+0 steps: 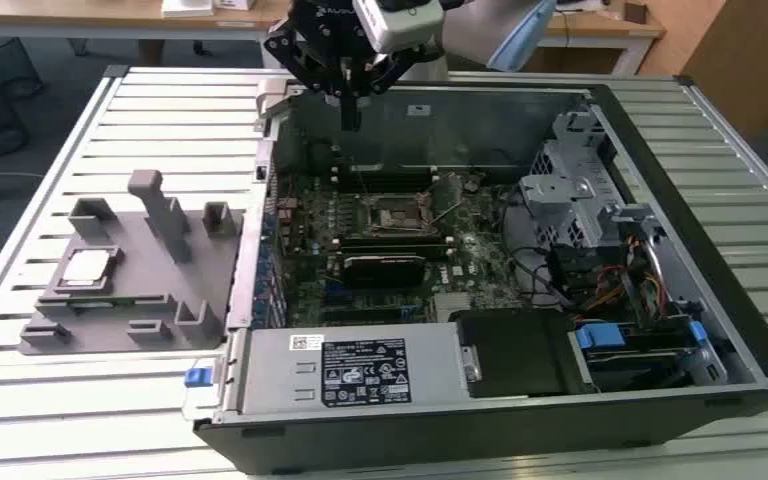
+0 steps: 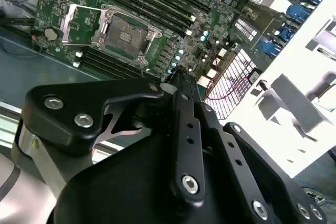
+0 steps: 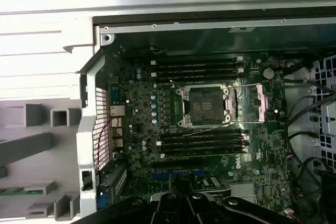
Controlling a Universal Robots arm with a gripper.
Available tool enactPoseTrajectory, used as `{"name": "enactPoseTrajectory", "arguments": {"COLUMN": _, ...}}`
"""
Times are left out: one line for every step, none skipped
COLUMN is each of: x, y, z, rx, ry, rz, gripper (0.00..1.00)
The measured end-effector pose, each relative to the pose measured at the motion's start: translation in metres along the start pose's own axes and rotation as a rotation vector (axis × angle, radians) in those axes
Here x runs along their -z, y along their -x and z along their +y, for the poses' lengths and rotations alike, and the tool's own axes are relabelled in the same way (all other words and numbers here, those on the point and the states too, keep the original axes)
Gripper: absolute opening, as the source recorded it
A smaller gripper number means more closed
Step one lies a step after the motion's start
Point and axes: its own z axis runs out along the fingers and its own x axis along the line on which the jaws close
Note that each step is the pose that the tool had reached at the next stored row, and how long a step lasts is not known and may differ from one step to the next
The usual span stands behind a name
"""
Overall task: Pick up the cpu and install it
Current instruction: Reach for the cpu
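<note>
**Exterior view, read from its left to its right; places are given relative to the case.**

The slatted worktop [image 1: 37, 395] carries a grey tray [image 1: 107, 338], which lies just beside the case [image 1: 491, 440] on the exterior view's left. The cpu [image 1: 87, 268] lies flat on this tray, outside the case, metal plate up, among upright blocks.

The jaws hang over the far edge of the case, toward its end nearest the tray. They point down and are clenched together with nothing between them. They are well apart from the cpu.

Inside the case a green board [image 1: 307, 272] lies flat. The socket [image 1: 394, 215] sits near the middle of the case with its frame swung open, and shows in both wrist views [image 2: 123, 35] [image 3: 206, 103]. Dark slots [image 1: 381, 180] run between the socket and the far wall of the case.

A silver supply box [image 1: 344, 365] fills the near side of the case. A grey drive cage [image 1: 564, 190] and coloured cables [image 1: 611, 280] occupy the end of the case on the exterior view's right.
</note>
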Motion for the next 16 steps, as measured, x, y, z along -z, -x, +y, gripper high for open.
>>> {"name": "enactPoseTrajectory", "arguments": {"x": 0.0, "y": 0.0, "z": 0.0, "rx": 0.0, "ry": 0.0, "rz": 0.0, "gripper": 0.11}}
{"name": "enactPoseTrajectory", "arguments": {"x": 0.0, "y": 0.0, "z": 0.0, "rx": 0.0, "ry": 0.0, "rz": 0.0, "gripper": 0.11}}
{"name": "enactPoseTrajectory", "arguments": {"x": 0.0, "y": 0.0, "z": 0.0, "rx": 0.0, "ry": 0.0, "rz": 0.0, "gripper": 0.11}}
{"name": "enactPoseTrajectory", "arguments": {"x": 0.0, "y": 0.0, "z": 0.0, "rx": 0.0, "ry": 0.0, "rz": 0.0, "gripper": 0.11}}
{"name": "enactPoseTrajectory", "arguments": {"x": 0.0, "y": 0.0, "z": 0.0, "rx": 0.0, "ry": 0.0, "rz": 0.0, "gripper": 0.11}}
{"name": "enactPoseTrajectory", "arguments": {"x": 0.0, "y": 0.0, "z": 0.0, "rx": 0.0, "ry": 0.0, "rz": 0.0, "gripper": 0.11}}
{"name": "enactPoseTrajectory", "arguments": {"x": 0.0, "y": 0.0, "z": 0.0, "rx": 0.0, "ry": 0.0, "rz": 0.0, "gripper": 0.11}}
{"name": "enactPoseTrajectory", "arguments": {"x": 0.0, "y": -0.0002, "z": 0.0, "rx": 0.0, "ry": 0.0, "rz": 0.0, "gripper": 0.11}}
{"name": "enactPoseTrajectory", "arguments": {"x": 0.0, "y": -0.0007, "z": 0.0, "rx": 0.0, "ry": -0.0001, "rz": 0.0, "gripper": 0.11}}
{"name": "enactPoseTrajectory", "arguments": {"x": 0.0001, "y": -0.0012, "z": -0.0001, "rx": 0.0, "ry": -0.0001, "rz": 0.0, "gripper": 0.11}}
{"name": "enactPoseTrajectory", "arguments": {"x": 0.0, "y": -0.0019, "z": -0.0002, "rx": 0.0, "ry": 0.0001, "rz": -0.0001, "gripper": 0.11}}
{"name": "enactPoseTrajectory", "arguments": {"x": 0.0001, "y": -0.0028, "z": -0.0002, "rx": 0.0, "ry": 0.0, "rz": -0.0001, "gripper": 0.11}}
{"name": "enactPoseTrajectory", "arguments": {"x": 0.0001, "y": -0.0038, "z": -0.0003, "rx": 0.0, "ry": -0.0001, "rz": 0.0, "gripper": 0.11}}
{"name": "enactPoseTrajectory", "arguments": {"x": 0.0002, "y": -0.0048, "z": -0.0004, "rx": 0.0, "ry": -0.0001, "rz": 0.0001, "gripper": 0.11}}
{"name": "enactPoseTrajectory", "arguments": {"x": 0.0002, "y": -0.0061, "z": -0.0005, "rx": 0.0, "ry": 0.0, "rz": 0.0, "gripper": 0.11}}
{"name": "enactPoseTrajectory", "arguments": {"x": 0.0002, "y": -0.0075, "z": -0.0006, "rx": 0.0, "ry": 0.0, "rz": -0.0001, "gripper": 0.11}}
